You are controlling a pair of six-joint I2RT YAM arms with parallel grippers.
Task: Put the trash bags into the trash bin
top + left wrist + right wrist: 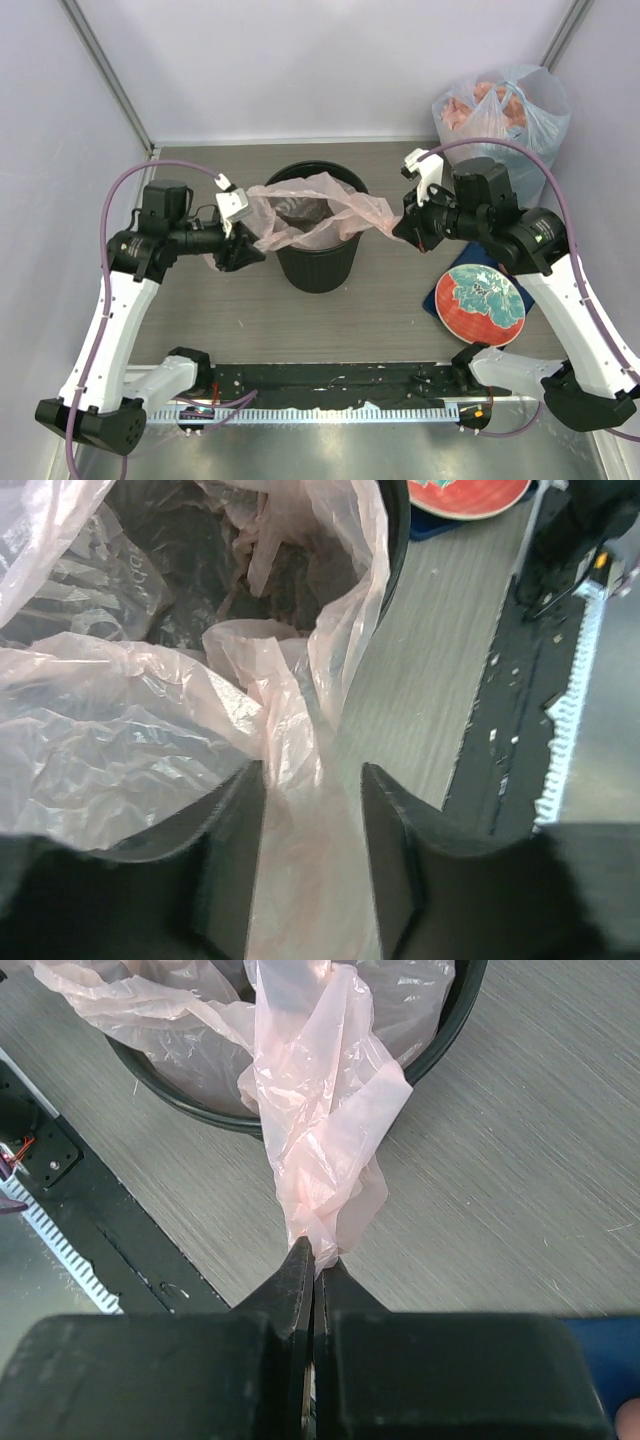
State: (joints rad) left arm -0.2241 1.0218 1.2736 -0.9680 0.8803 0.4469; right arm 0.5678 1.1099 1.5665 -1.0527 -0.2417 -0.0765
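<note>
The pale pink trash bag (pixel 320 205) lies stretched across the mouth of the black trash bin (pixel 317 262), partly sagging inside. My right gripper (pixel 405 228), right of the bin, is shut on the bag's right corner; the wrist view shows the bag (pixel 325 1100) pinched at the fingertips (pixel 316 1260), with the bin rim (pixel 455 1020) behind. My left gripper (pixel 243 248) is at the bin's left side. Its jaws stand open in the wrist view, with a strand of the bag (pixel 300 830) running loose between the fingers (pixel 385 850).
A bulging clear-bluish bag (pixel 500 110) with pink contents stands at the back right. A red and teal plate (pixel 482 303) on a blue mat lies right of the bin. A black rail (pixel 330 385) runs along the near edge.
</note>
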